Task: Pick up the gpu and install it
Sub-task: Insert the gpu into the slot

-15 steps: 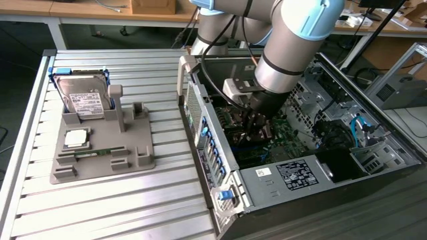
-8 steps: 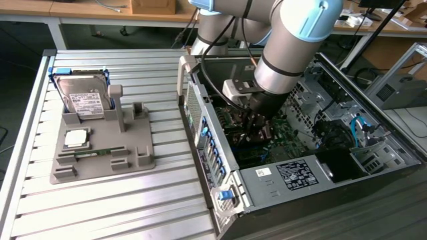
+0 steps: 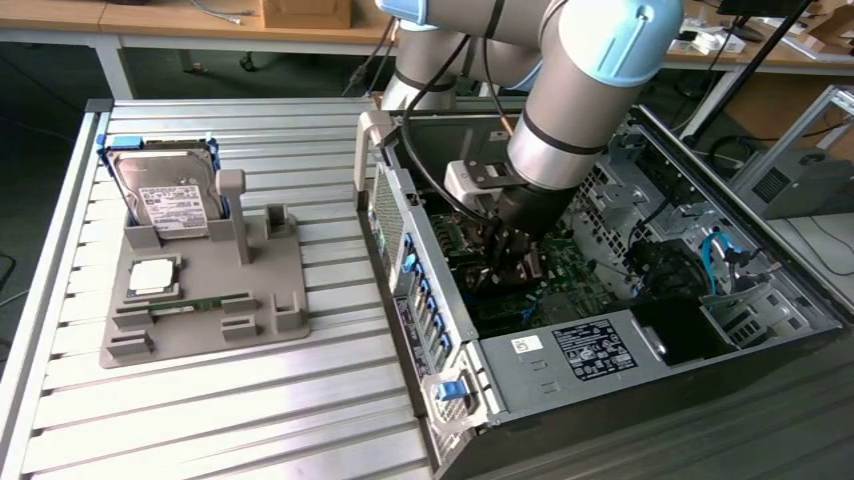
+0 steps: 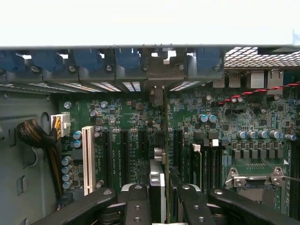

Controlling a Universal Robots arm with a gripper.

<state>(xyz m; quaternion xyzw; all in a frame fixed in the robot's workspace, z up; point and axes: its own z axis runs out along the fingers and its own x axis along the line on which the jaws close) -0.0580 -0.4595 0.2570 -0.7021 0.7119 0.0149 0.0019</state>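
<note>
On the exterior view's left, a gray holder (image 3: 267,310) sits on the slatted bench (image 3: 200,420). It carries a standing hard drive (image 3: 163,195), a square chip (image 3: 151,275) and a slim memory stick (image 3: 200,303). To its right lies the open computer case (image 3: 561,370), with the arm (image 3: 587,90) reaching down inside. There the jaws are clamped narrowly on the gpu (image 4: 161,154), which stands edge-on over the motherboard (image 4: 225,122) slots. Whether it is seated I cannot tell.
</note>
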